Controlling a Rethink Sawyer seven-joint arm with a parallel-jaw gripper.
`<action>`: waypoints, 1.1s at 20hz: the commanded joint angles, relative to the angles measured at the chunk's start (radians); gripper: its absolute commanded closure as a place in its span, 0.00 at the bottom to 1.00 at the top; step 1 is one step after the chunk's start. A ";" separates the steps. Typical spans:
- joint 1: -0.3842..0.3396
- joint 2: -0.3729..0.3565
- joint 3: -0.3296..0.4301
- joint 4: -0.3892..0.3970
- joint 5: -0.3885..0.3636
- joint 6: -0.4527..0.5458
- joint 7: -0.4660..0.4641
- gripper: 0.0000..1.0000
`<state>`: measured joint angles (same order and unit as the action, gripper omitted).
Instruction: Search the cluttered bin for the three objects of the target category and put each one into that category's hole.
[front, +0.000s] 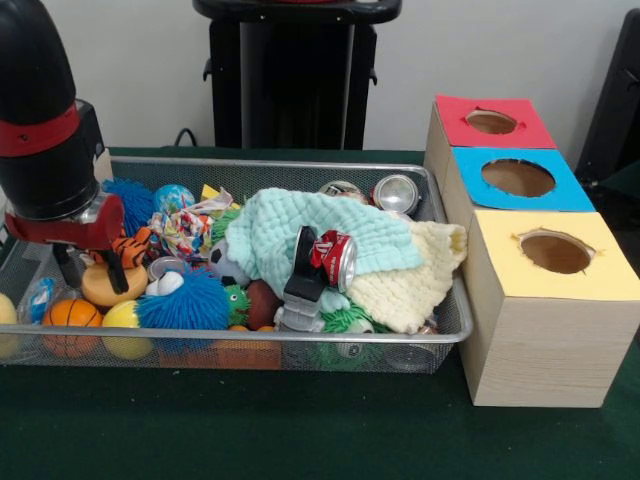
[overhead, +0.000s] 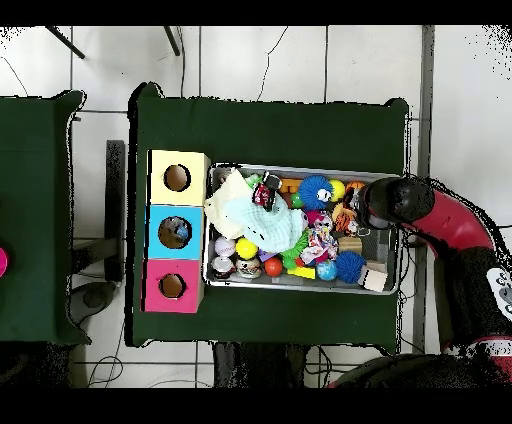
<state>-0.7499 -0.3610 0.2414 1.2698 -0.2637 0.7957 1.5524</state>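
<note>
The bench (front: 300, 430), draped in dark green cloth, carries the cluttered bin (front: 445, 335) and, just beside its end, 3 wooden boxes in a row; the hole (front: 518, 177) with the blue top is the middle 1, between the red-topped hole (front: 491, 121) and the yellow-topped hole (front: 556, 252). The arm reaches down at the bin's opposite end, well apart from the boxes, and its claw (front: 92, 268) hangs just over the toys there with its 2 black fingers (front: 118, 270) spread and nothing pinched between them. The biggest risk, as I judge it, is the long carry: anything picked here must cross the whole bin, and a round or slippery toy could slip out and fall back into the heap or land in the wrong hole. The mint waffle cloth (front: 300, 235) and the cream cloth (front: 410, 290) cover the bin's middle and may hide wanted items; the claw could snag them and drag neighbours along. Close under the claw lie a blue spiky ball (front: 185, 300), a tan round toy (front: 110, 288), a mini basketball (front: 70, 318) and a yellow ball (front: 125, 322), packed touching, so the fingers may nip 2 at once or push 1 aside. A crushed red can (front: 335, 258) rests on the mint cloth, with silver cans (front: 395, 192) at the far rim.
</note>
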 joint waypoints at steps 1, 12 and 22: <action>-0.004 0.011 0.015 0.001 0.033 0.114 0.034 0.00; 0.003 0.013 0.017 -0.103 0.022 0.230 0.002 0.00; 0.006 0.078 0.033 -0.238 0.016 0.281 -0.002 0.00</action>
<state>-0.7502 -0.3459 0.2409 1.1106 -0.2629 0.9881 1.5524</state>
